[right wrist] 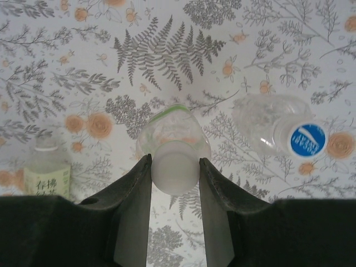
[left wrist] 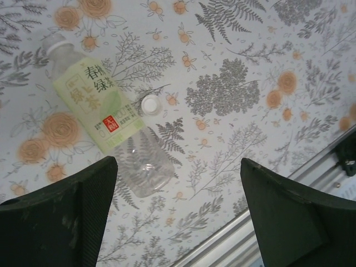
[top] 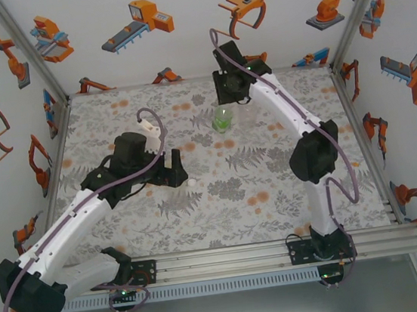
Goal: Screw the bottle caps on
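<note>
My right gripper (right wrist: 174, 167) is shut on a pale round cap (right wrist: 175, 173) sitting on top of the upright green-labelled bottle (right wrist: 173, 119), which stands near the table's far middle (top: 222, 120). To its right stands the unlabelled clear bottle (right wrist: 264, 119) with a blue cap (right wrist: 306, 139) on its neck. The yellow-labelled bottle (left wrist: 100, 103) lies on its side with its neck bare, and a white cap (left wrist: 150, 105) rests on the cloth beside it. My left gripper (left wrist: 177, 186) hovers open just past that bottle's base, with nothing between its fingers.
A floral cloth (top: 258, 188) covers the table. An aluminium rail (left wrist: 261, 228) runs along the near edge, close to my left gripper. White walls (top: 195, 43) with robot pictures enclose the back and both sides.
</note>
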